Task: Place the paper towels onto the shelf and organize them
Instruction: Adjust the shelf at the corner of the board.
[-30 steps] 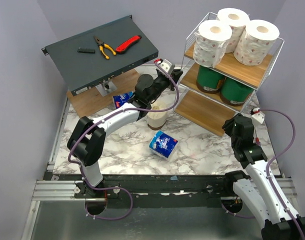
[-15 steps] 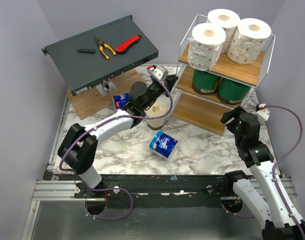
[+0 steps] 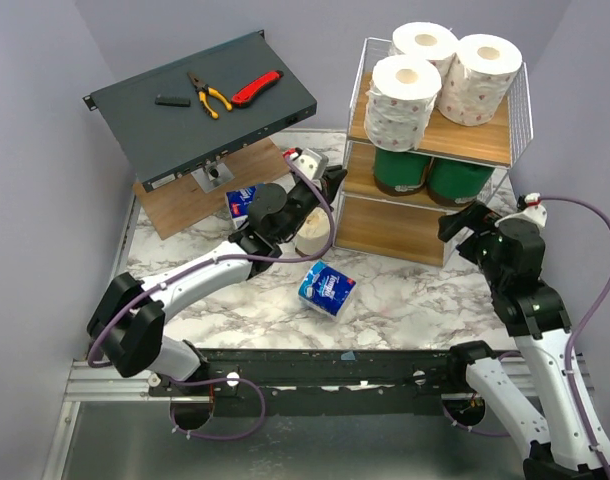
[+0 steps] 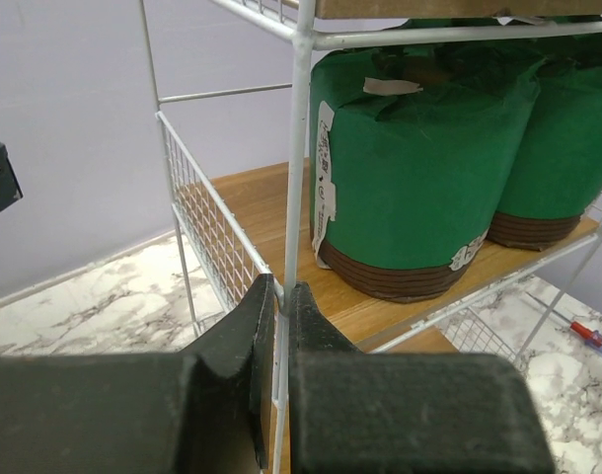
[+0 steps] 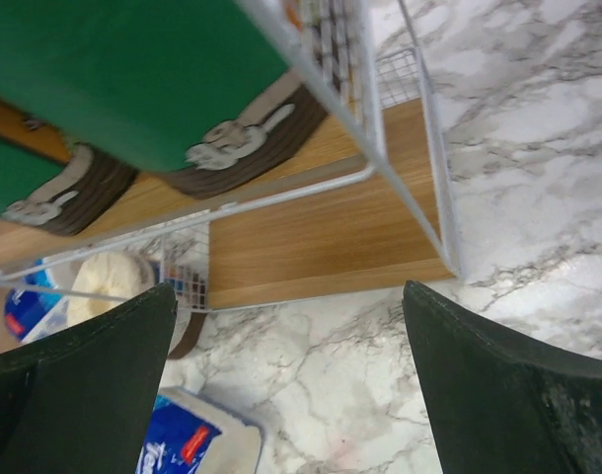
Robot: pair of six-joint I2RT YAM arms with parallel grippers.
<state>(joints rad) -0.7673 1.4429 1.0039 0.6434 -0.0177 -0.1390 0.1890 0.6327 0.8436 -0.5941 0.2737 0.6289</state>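
The shelf (image 3: 395,225) stands at the back right. Three white pink-print paper towels (image 3: 403,100) sit on its top tier and two green-wrapped rolls (image 3: 405,170) on the middle tier; the bottom board (image 5: 321,237) is bare. My left gripper (image 3: 330,185) is shut on the shelf's front-left wire post (image 4: 299,197), with the green rolls (image 4: 419,168) just behind. A cream roll (image 3: 313,235) stands on the table beside that gripper. One blue-and-white pack (image 3: 327,289) lies mid-table and another (image 3: 243,199) behind the left arm. My right gripper (image 3: 455,225) is open at the shelf's front-right corner, holding nothing (image 5: 289,291).
A slanted dark grey box (image 3: 200,110) at the back left carries pliers (image 3: 209,95) and a red knife (image 3: 255,88), over a flat wooden board (image 3: 185,205). A red-handled screwdriver (image 4: 587,336) lies on the marble beyond the shelf.
The shelf has swung and shifted left while the left gripper closed on its post. The right gripper has opened wide, let go of the shelf and risen.
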